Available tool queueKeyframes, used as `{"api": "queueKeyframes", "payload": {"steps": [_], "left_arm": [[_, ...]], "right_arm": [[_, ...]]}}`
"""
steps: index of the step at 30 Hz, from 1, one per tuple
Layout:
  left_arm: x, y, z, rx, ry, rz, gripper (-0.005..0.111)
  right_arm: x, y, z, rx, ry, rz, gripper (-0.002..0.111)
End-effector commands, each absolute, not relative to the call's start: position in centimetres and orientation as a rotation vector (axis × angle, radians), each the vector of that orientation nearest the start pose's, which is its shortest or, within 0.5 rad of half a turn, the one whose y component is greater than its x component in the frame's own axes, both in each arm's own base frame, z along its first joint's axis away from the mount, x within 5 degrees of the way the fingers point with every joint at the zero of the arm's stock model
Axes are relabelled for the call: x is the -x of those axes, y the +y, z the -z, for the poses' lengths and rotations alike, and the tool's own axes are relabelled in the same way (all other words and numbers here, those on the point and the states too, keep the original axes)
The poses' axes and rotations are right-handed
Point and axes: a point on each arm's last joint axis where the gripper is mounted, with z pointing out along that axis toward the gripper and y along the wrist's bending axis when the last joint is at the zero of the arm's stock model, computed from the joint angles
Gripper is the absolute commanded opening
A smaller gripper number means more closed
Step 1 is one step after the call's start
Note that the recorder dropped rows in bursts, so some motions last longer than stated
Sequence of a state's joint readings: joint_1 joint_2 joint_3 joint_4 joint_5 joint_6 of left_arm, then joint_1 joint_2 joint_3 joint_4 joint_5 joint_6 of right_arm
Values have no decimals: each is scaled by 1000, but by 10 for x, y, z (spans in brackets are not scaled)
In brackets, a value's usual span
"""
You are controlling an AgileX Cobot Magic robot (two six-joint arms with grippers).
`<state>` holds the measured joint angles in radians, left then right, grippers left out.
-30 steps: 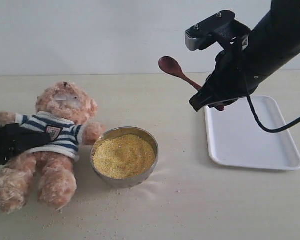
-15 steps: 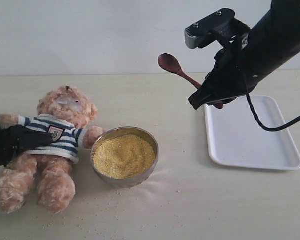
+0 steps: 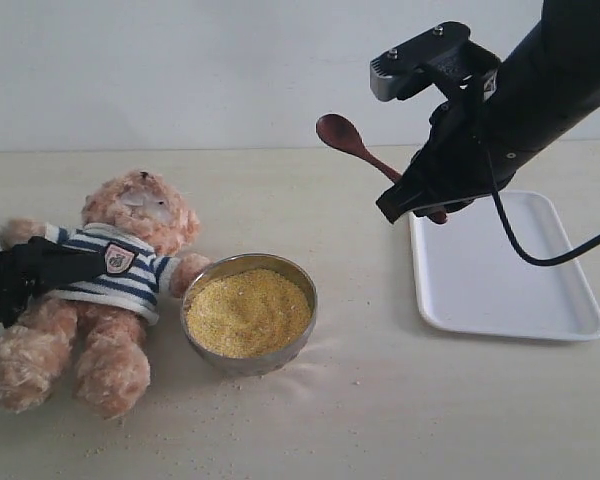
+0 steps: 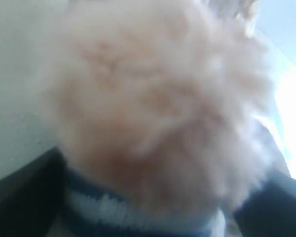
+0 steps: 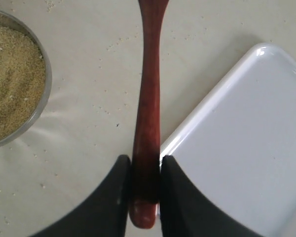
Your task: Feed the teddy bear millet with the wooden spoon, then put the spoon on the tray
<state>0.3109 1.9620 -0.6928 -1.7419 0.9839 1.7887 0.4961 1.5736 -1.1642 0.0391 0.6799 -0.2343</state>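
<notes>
The teddy bear (image 3: 130, 215) lies on its back at the left of the table, its striped shirt (image 3: 120, 275) showing. My left gripper (image 3: 50, 272) reaches in from the left and is opening at the bear's chest. In the left wrist view blurred fur (image 4: 153, 98) fills the frame. The metal bowl (image 3: 202, 340) of millet (image 3: 248, 310) stands beside the bear. My right gripper (image 3: 415, 200) hangs above the tray's (image 3: 500, 270) near-left corner, shut on the wooden spoon's (image 3: 345, 135) handle (image 5: 149, 89). The spoon's bowl points toward the bear, high above the table.
Spilled grains dot the table around the metal bowl (image 5: 44, 74) and in front of the bear. The white tray (image 5: 246, 148) holds nothing. A black cable (image 3: 540, 255) from the right arm loops over the tray. A pale wall closes the back.
The bear has shifted slightly right and turned a little. The right gripper and spoon have barely moved.
</notes>
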Motion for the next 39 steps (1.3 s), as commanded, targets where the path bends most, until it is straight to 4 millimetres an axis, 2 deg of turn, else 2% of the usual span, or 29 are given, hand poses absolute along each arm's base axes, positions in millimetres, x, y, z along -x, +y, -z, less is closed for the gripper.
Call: {"api": "queueKeyframes", "payload": {"steps": [1,5,16,17,19,20,23,27,29,31,34,36,39], "left_arm": [[-300,25,-125,102,2178,1088,88],[-294,26,-135,3,2192,1060,88],[-280,48,-158,-110,2192,952,86],[-278,49,-161,-117,2192,934,84],[-276,54,-169,-102,2194,880,69],[-275,58,-173,-74,2199,845,56],[-271,69,-186,70,2199,788,5],[-265,81,-207,291,2168,719,5],[-262,90,-221,479,2113,630,5],[-256,100,-235,717,2009,538,5],[-235,113,-260,1065,1752,405,5],[-223,119,-274,1156,1633,317,5],[-209,122,-291,1197,1532,218,5]], "right_arm": [[-292,158,-273,888,2414,-141,0],[-292,158,-273,887,2412,-141,0],[-290,159,-273,869,2431,-177,0],[-290,159,-272,870,2433,-177,0],[-289,159,-272,874,2442,-176,0],[-289,159,-272,876,2447,-176,0],[-289,159,-272,876,2447,-176,0],[-289,159,-272,875,2445,-176,0],[-289,159,-272,874,2443,-176,0],[-289,159,-272,874,2446,-179,0],[-289,159,-272,875,2449,-178,0],[-289,159,-272,875,2449,-178,0],[-289,159,-272,874,2447,-179,0]]}}
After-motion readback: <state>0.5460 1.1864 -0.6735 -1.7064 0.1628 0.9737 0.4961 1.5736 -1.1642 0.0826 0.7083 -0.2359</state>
